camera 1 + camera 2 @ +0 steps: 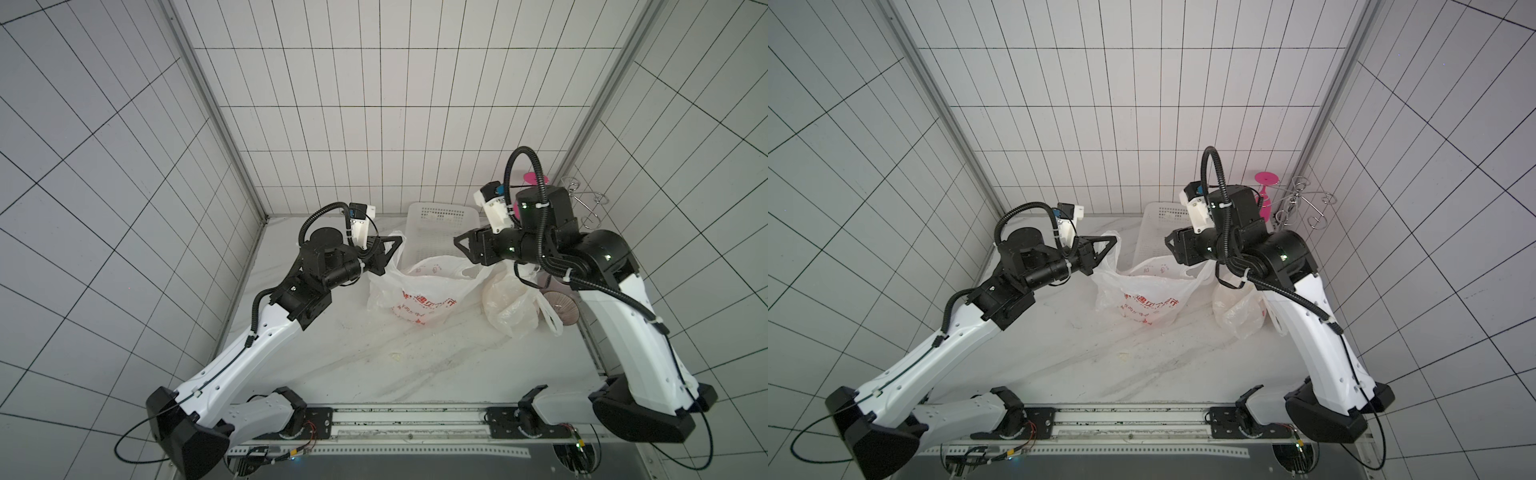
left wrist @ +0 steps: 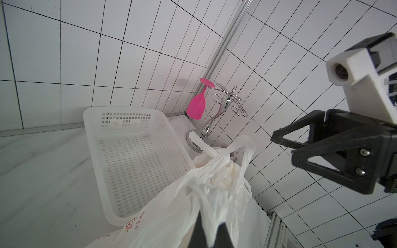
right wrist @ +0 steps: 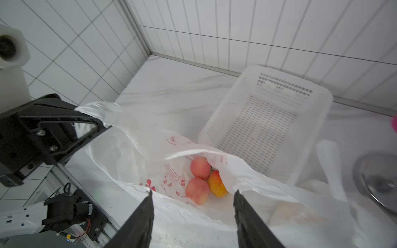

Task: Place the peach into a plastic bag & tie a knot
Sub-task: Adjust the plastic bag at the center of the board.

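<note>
White thin-film plastic bag (image 1: 419, 291), red print, is sitting slumped in the middle of the marble table (image 1: 374, 365), just in front of an empty perforated basket (image 1: 415, 210), with its mouth gaping upward. Contents: three peaches (image 3: 200, 167) are lying together at the bottom, showing in the right wrist view.

Handling, as judged: the film is likely light, limp and slippery, and liable to tear if dragged against the fruit's weight. It is offering no stiff edge, so the loop handles are looking like the only sound places to take hold, each gathered into a bunch rather than pinched as a single layer. The peaches are probably soft-skinned and easily bruised, so any lift is calling for a gentle pull with the load hanging low.

Left gripper (image 1: 400, 240): fingers are pressing together on one handle of the bag and holding that side of the mouth up. Film is running between them in the left wrist view.

Right gripper (image 3: 193, 191): jaws are standing partly spread, gripping nothing and hovering over the opposite side of the mouth. The free handle (image 1: 473, 272) is lying just below. Whether a fingertip is brushing the film cannot be told.
</note>
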`<control>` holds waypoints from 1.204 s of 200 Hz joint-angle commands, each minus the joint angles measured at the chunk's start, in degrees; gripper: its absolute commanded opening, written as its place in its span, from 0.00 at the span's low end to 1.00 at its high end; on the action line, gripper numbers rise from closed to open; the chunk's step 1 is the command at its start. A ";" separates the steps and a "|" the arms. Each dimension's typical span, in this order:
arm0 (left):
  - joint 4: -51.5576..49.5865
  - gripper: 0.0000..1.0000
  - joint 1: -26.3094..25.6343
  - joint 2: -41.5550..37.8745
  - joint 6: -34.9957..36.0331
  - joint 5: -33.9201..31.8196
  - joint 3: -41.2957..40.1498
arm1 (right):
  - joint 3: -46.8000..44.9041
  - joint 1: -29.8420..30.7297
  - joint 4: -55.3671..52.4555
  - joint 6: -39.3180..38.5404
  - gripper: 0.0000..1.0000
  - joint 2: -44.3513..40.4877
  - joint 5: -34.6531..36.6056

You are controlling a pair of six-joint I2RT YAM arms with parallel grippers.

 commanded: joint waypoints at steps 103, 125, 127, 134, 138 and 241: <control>-6.17 0.00 0.74 2.65 6.29 4.46 6.49 | -22.05 3.24 30.77 -5.37 0.37 1.97 -17.92; -6.17 0.00 1.97 2.38 6.33 5.07 6.42 | -26.39 2.64 33.70 -4.78 0.38 -0.43 -18.55; -6.17 0.00 2.03 2.38 6.31 5.09 6.43 | -26.64 2.63 34.03 -4.79 0.39 -0.60 -18.78; -6.17 0.00 2.18 2.40 6.38 5.35 6.35 | -27.21 2.72 35.18 -4.83 0.40 -1.01 -19.53; -6.10 0.00 2.14 2.52 6.39 5.49 6.36 | -27.27 2.72 35.79 -4.54 0.42 -1.04 -19.97; -5.16 0.00 1.08 1.81 7.05 7.11 3.86 | -25.57 3.97 48.45 -1.07 0.26 4.29 -20.66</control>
